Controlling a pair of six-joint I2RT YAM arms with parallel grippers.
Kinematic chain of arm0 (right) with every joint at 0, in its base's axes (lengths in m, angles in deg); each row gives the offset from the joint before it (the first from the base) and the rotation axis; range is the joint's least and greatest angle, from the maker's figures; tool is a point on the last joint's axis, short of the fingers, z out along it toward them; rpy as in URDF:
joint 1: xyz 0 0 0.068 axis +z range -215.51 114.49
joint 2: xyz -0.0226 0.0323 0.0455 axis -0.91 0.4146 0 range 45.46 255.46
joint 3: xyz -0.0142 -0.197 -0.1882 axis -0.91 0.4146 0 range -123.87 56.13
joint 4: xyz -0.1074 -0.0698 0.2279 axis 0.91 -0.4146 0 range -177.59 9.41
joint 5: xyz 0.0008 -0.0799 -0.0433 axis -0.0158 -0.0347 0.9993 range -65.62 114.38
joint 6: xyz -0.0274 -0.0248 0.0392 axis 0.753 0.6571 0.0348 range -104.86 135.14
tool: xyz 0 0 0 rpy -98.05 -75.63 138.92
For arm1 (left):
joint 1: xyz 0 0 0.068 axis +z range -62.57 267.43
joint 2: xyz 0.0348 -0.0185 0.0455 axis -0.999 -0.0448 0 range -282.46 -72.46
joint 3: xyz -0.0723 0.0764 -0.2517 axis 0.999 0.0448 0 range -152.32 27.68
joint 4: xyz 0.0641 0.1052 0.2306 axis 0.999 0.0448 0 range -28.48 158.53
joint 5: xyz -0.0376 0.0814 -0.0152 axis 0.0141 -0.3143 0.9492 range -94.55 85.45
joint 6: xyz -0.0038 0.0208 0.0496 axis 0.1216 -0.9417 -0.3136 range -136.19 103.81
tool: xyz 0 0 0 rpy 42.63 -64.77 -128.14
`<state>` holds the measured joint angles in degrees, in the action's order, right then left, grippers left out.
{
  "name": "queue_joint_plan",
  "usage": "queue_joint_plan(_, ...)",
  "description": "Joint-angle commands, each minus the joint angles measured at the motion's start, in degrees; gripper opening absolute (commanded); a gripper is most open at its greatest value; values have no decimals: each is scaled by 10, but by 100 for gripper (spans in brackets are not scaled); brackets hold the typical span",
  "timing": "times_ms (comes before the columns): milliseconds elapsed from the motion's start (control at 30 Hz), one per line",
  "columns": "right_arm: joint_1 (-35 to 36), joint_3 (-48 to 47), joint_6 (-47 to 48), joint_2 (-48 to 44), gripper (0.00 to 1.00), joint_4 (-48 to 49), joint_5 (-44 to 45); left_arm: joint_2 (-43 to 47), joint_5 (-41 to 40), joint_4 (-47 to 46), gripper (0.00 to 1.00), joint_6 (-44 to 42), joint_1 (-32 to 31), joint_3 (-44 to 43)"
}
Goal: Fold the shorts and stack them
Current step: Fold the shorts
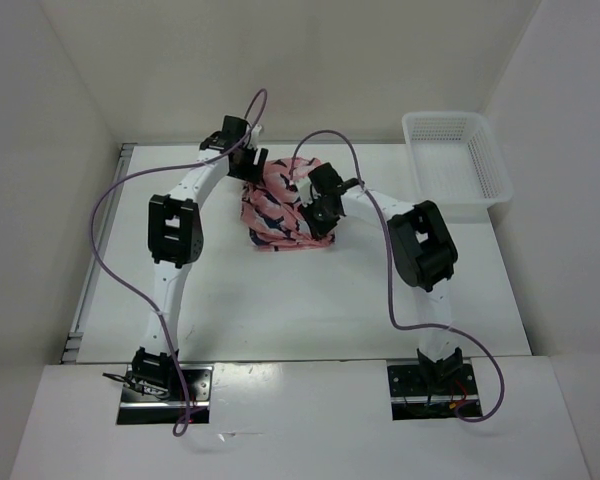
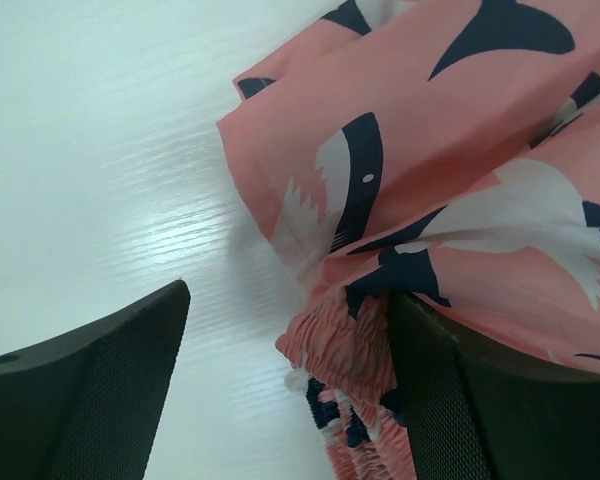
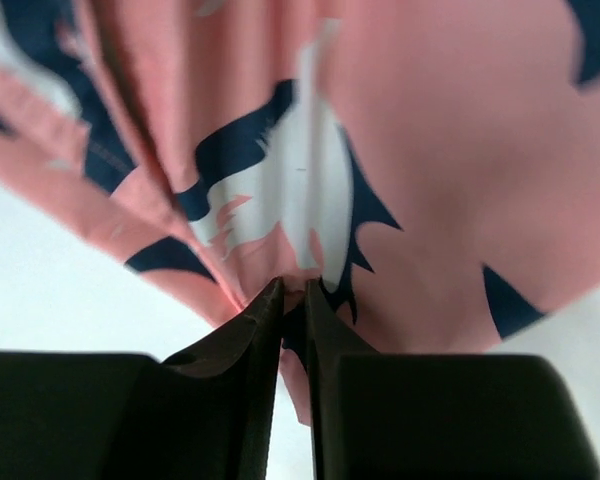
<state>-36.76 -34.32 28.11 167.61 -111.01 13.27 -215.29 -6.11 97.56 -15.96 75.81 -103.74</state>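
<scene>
Your shorts (image 1: 280, 205) lie in a messy bunch on the table (image 1: 280, 310). They sit toward the far side, in the middle, between your two arms. They are not flat and not folded yet, so I think you are only starting the folding step.

Your right gripper (image 3: 293, 290) is pinched almost shut on a fold of the pink cloth, on the right side of the bunch. Your left gripper (image 2: 285, 330) stands wide at the far left edge of the shorts. One finger (image 2: 100, 400) is over bare table. The other sits against the stretchy waistband (image 2: 340, 350). Nothing is held between them.

Next, you probably need to close the left gripper on that edge. Then both sides can be pulled apart to lay the shorts flat. The cloth is soft and floppy, so take a good bite or it may slip out.

The white basket (image 1: 442, 117) sits at the far right, well apart from the shorts.
</scene>
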Motion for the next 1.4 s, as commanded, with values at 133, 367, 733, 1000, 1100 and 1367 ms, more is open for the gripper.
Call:
queue_joint_plan(133, 22, -31, -8, -100, 24, -38, -11, 108, 64, 4, 93, -2, -1, 17)
queue_joint_plan(367, 15, 29, -51, -169, 29, -13, -1, 201, 84, 33, 94, -2, -44, 161)
queue_joint_plan(733, -41, 82, -39, -108, 31, 31, -2, 200, -16, -63, 86, -2, -71, 355)
queue_joint_plan(1000, -41, 77, -39, -96, 34, 36, -2, 252, -24, -69, 83, -2, -71, 425)
queue_joint_plan(1100, -41, 64, -39, -110, 34, 36, 10, 258, -24, -55, 85, -2, -66, 425)
queue_joint_plan(1367, -84, 13, 4, -214, 59, 25, 84, 354, 95, 3, 100, -2, -1, 338)
